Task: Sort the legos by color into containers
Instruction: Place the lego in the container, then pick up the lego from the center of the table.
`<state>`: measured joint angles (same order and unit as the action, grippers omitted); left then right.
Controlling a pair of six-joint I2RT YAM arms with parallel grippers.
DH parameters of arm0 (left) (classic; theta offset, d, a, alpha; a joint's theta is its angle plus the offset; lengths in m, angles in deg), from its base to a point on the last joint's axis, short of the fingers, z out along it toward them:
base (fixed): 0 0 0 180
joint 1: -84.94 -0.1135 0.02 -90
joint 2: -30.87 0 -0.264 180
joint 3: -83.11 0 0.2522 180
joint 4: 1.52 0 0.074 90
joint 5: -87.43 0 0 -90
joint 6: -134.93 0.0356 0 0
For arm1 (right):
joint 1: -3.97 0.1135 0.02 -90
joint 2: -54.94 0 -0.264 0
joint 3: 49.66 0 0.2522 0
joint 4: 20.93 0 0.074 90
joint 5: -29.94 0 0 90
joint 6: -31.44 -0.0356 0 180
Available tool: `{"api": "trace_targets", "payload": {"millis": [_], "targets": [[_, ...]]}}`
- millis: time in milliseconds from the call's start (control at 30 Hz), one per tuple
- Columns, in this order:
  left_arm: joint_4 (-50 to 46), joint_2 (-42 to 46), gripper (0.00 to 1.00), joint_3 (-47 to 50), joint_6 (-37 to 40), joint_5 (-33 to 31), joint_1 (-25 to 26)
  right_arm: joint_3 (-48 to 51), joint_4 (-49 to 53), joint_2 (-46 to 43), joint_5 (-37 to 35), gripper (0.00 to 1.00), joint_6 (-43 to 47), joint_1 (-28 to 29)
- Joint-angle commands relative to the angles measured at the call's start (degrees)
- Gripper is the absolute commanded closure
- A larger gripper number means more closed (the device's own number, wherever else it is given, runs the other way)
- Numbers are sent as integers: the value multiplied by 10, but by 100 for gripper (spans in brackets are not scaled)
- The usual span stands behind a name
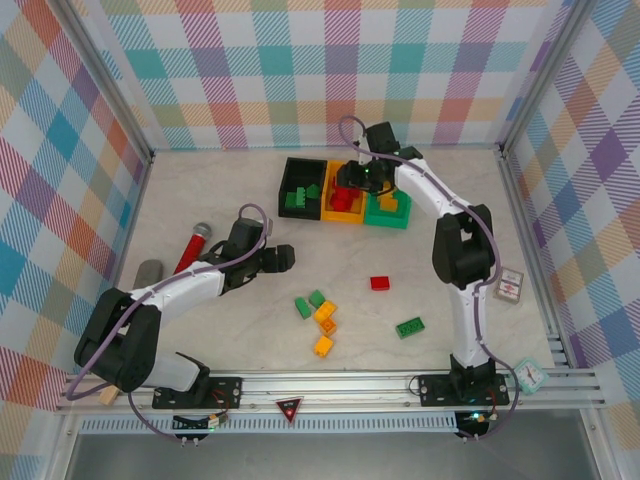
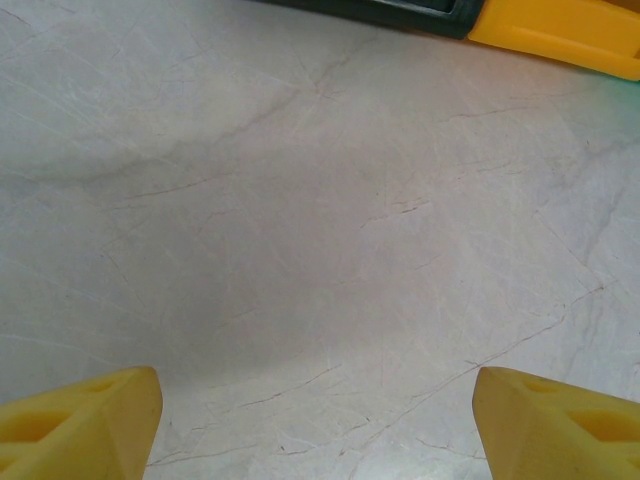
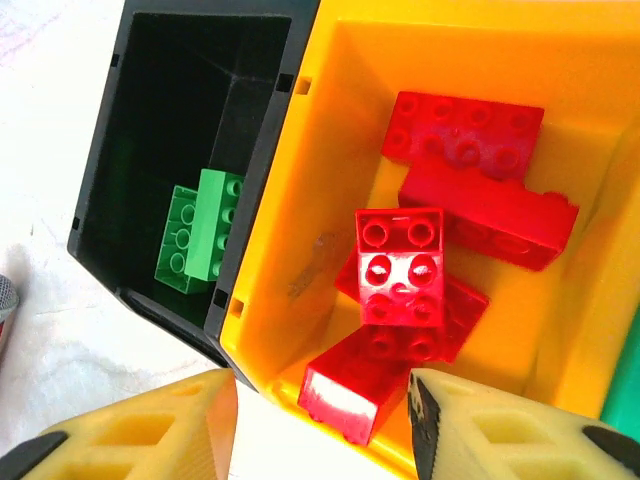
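Three joined bins stand at the back: black (image 1: 298, 170), orange (image 1: 330, 213), green (image 1: 388, 222). My right gripper (image 1: 352, 180) hovers over the orange bin (image 3: 300, 200) and is open (image 3: 322, 425). A red brick (image 3: 350, 385) leans on the bin's near rim between the fingers, close against the right one and apart from the left. Several more red bricks (image 3: 400, 265) lie inside. Green bricks (image 3: 195, 230) lie in the black bin (image 3: 150, 120). Loose on the table are a red brick (image 1: 380, 283), a green one (image 1: 409, 327), and a green-and-orange cluster (image 1: 320, 312). My left gripper (image 1: 283, 258) is open over bare table (image 2: 315, 420).
A red-and-grey microphone-like stick (image 1: 192, 247) and a grey cylinder (image 1: 148, 272) lie left of my left arm. A small card (image 1: 509, 285) and a clock (image 1: 529, 374) sit at the right edge. Checked walls close in the table.
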<state>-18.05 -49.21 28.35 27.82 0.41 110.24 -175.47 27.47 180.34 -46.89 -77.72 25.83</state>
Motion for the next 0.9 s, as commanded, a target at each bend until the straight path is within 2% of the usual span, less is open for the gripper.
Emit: {"api": "trace_targets", "payload": {"millis": [0,267,600,867], "targets": [[9,1,18,5,-1,11,-4,31,6,-30,-2,50,7,7],[12,-11,18,2,-2,12,-4,187,-53,-128,-2,50,24,19],[7,0,19,3,-1,12,-4,446,-108,-299,-30,48,22,24],[19,0,18,9,-8,25,-4,563,-132,-365,-49,48,-3,24]]}}
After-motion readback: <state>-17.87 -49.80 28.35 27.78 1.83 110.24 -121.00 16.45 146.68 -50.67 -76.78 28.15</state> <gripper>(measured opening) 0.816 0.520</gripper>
